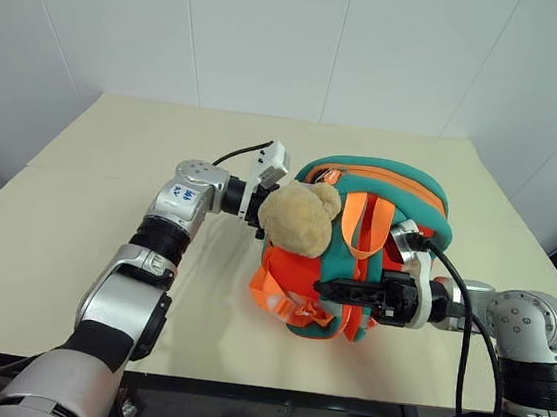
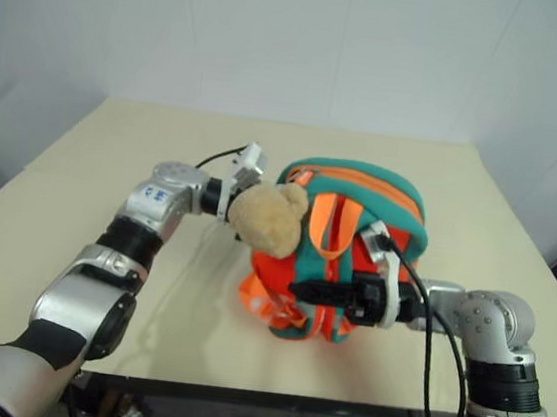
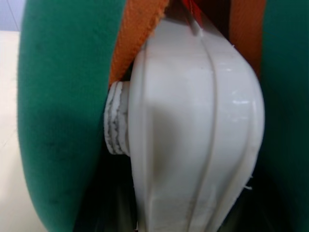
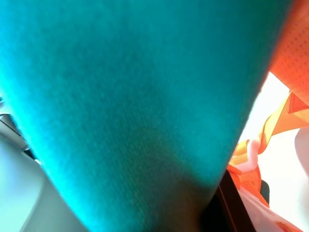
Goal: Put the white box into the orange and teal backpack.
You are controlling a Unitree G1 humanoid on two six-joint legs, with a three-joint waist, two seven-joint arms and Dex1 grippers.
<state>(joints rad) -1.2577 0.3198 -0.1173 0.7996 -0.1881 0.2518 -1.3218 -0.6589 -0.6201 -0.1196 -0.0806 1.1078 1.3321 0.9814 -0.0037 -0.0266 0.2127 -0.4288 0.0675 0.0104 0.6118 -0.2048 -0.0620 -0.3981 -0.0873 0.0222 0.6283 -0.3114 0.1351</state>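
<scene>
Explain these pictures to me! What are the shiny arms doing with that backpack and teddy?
Those are a robot's two arms, each ending in a gripper with two black fingers. Two pictures come from cameras in its head, looking down at a cream table. On it sits the orange and teal backpack with a fuzzy plush toy attached. The other two come from wrist cameras, very close up. The right gripper pinches the backpack's teal fabric. The left gripper reaches behind the toy; its camera sees something white between the fabric, probably the white box.

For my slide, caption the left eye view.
Right claw shut on the upright backpack; left arm reaches behind its plush toy.
</scene>
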